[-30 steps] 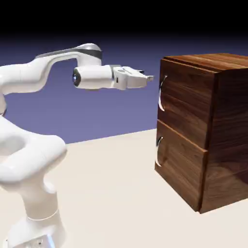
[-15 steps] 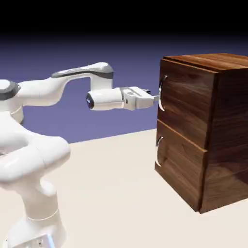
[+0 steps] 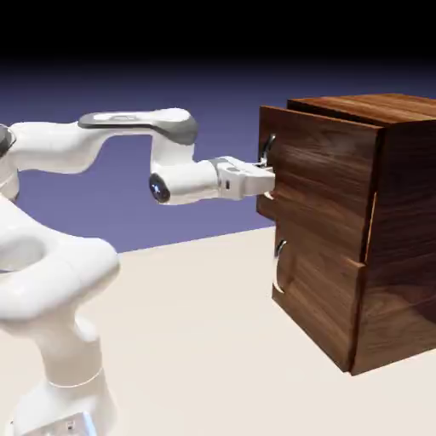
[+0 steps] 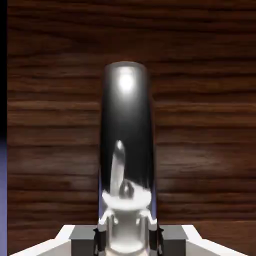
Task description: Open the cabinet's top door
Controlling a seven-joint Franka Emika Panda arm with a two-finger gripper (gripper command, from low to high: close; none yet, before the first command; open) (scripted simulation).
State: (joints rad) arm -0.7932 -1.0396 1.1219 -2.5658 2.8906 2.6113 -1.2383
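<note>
Jaws of the gripper (image 3: 266, 177) pinch the silver handle (image 4: 127, 135), which fills the hand view between the fingertips. Largest, the cabinet (image 3: 375, 230) stands on the table (image 3: 204, 341) at right. Its top door (image 3: 319, 183) now juts forward of the lower panel (image 3: 319, 294), its left edge nearer the arm than a second ago, when it sat flush. Opening appears begun; further pulling seems needed.

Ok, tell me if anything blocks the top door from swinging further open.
Nothing visible does. The gripper is at the top door's handle, the door stands ajar from the cabinet, and the table in front lies bare.
</note>
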